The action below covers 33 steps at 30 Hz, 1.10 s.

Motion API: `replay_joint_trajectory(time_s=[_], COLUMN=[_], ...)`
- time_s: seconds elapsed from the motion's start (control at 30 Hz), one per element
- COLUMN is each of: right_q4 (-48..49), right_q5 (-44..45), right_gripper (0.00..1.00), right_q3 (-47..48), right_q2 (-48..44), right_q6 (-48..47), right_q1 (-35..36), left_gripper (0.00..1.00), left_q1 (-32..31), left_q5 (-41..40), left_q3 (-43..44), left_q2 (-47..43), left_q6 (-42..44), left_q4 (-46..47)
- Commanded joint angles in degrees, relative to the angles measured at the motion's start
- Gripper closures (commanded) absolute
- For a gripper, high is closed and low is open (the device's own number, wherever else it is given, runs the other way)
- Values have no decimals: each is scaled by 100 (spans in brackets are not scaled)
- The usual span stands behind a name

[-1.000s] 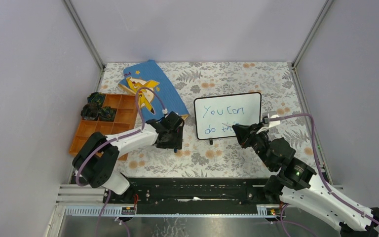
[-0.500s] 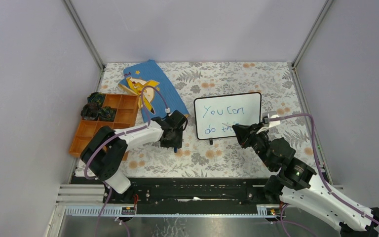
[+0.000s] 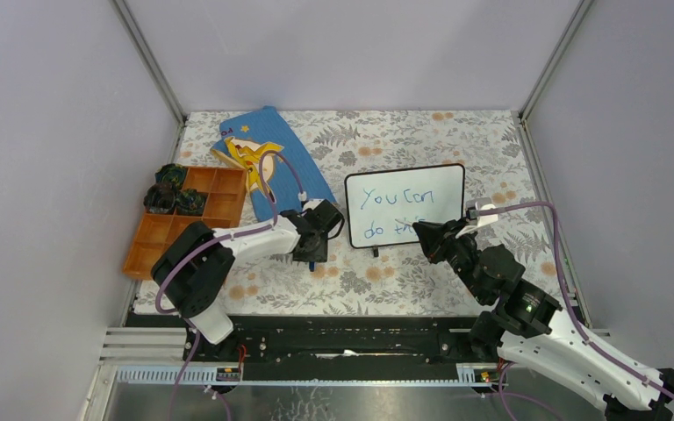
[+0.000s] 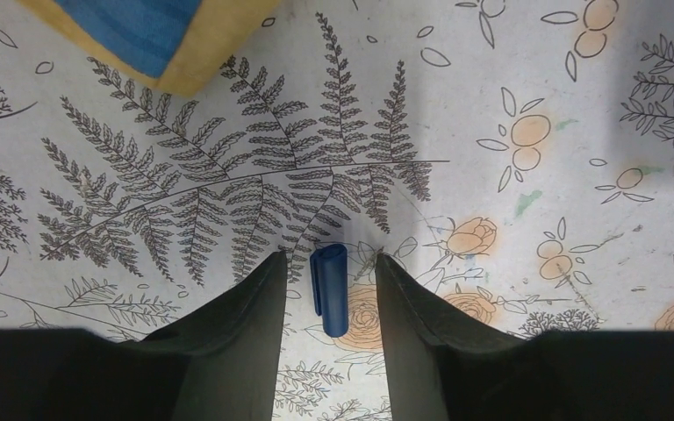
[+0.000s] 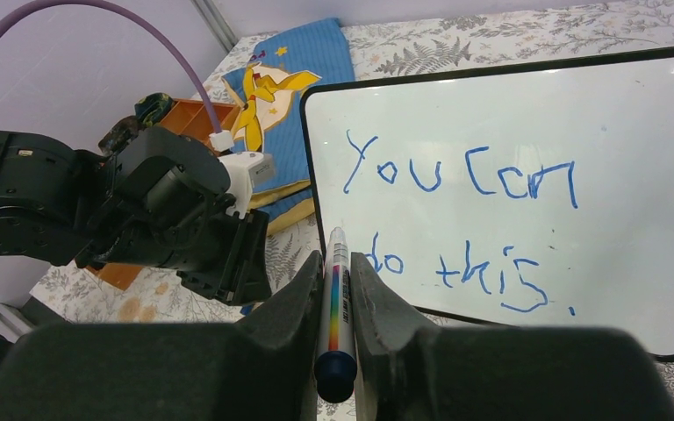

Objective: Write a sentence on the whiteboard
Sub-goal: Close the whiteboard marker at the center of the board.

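The whiteboard [image 3: 443,186] stands right of the mat's middle, and the sentence [image 3: 392,200] "You can do this." is on it in blue. In the right wrist view the whiteboard [image 5: 632,114] fills the right side with the sentence [image 5: 461,175] in two lines. My right gripper [image 5: 335,260] is shut on a white marker [image 5: 333,307] with a rainbow stripe and blue end, tip near the board's lower left. That gripper [image 3: 427,235] hovers at the board's front edge. My left gripper [image 4: 329,256] is open, its fingers either side of a blue marker cap [image 4: 329,289] lying on the mat, with gaps on both sides.
A blue printed cloth [image 3: 268,153] lies at the back left, its corner [image 4: 154,39] just ahead of my left gripper [image 3: 313,246]. An orange compartment tray [image 3: 202,215] with dark items [image 3: 171,193] sits at the left. Enclosure walls and metal posts ring the floral mat.
My left gripper has shifted a little right toward the whiteboard and its jaws have narrowed around the cap. The right arm and marker have stayed put.
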Motion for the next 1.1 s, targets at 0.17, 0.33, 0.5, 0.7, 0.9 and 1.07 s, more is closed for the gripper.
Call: replay_joint_trajectory(time_s=[0.17, 0.33, 0.5, 0.7, 0.9, 1.07], right_q4=[257, 203, 179, 184, 174, 151], right_q5=[79, 90, 102, 99, 89, 88], right_gripper=[100, 100, 100, 100, 100, 100], right_q3=[11, 2, 30, 34, 42, 70], right_q2=[-66, -134, -155, -150, -176, -177], right_q6=[-3, 9, -6, 2, -2, 0], right_q1=[35, 37, 37, 42, 37, 42], left_gripper=[55, 58, 59, 59, 57, 59], left_q1=[-151, -160, -169, -169, -178, -212], left_q5=[-202, -203, -226, -249, -195, -192], left_q3=[-100, -128, -173, -307, -473, -548], left_q2=[231, 217, 203, 150, 71, 48], left_q6=[-428, -454, -466, -483, -496, -520], left_q4=[57, 61, 73, 66, 66, 89])
